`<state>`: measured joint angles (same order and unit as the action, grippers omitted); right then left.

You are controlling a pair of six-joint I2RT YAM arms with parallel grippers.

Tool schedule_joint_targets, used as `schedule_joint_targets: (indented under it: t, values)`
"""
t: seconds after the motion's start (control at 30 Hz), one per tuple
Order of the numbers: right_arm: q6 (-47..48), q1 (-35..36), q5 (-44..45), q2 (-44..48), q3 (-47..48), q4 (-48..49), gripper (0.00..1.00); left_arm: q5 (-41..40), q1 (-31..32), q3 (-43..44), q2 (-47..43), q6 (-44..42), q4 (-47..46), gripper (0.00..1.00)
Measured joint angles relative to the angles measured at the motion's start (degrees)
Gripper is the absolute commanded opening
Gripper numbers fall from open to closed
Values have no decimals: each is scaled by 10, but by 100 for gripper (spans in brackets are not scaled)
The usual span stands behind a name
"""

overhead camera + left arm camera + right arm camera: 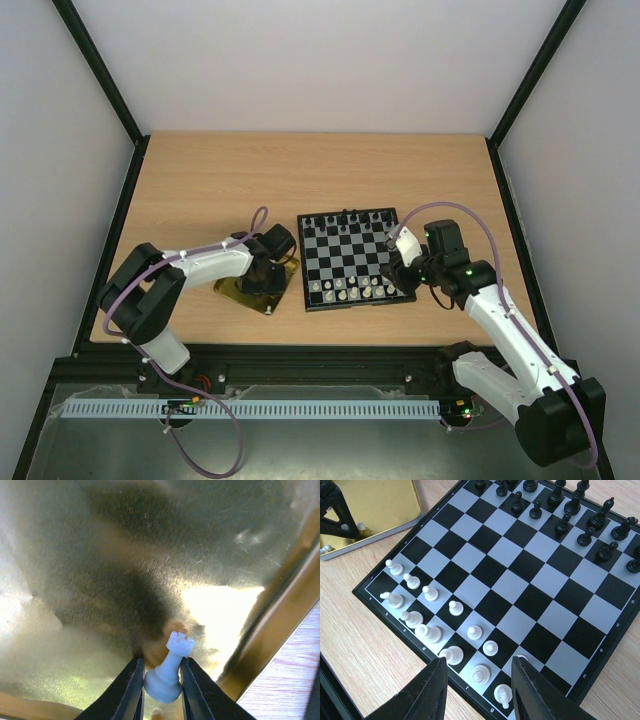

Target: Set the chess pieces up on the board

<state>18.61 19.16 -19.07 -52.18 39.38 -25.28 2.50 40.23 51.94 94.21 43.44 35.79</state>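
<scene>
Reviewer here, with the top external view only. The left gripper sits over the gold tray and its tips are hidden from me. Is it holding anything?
Observer: Yes. In the left wrist view, the left gripper is shut on a white rook, pinched low on its body, above the gold tray.
Reviewer: And the right gripper, by the board's near corner?
Observer: In the right wrist view, the right gripper is open with nothing between its fingers, hovering above the white pieces' end of the board.
</scene>
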Motion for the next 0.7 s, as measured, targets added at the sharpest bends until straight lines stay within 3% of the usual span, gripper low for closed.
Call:
schedule_joint_targets:
  t: [0.33, 0.7]
  values:
    - [1, 0, 0, -1, -1, 0, 38, 3, 0, 0, 2, -41, -2, 8]
    - [-3, 0, -10, -16, 7, -3, 36, -6, 10, -10, -36, -110, -25, 6]
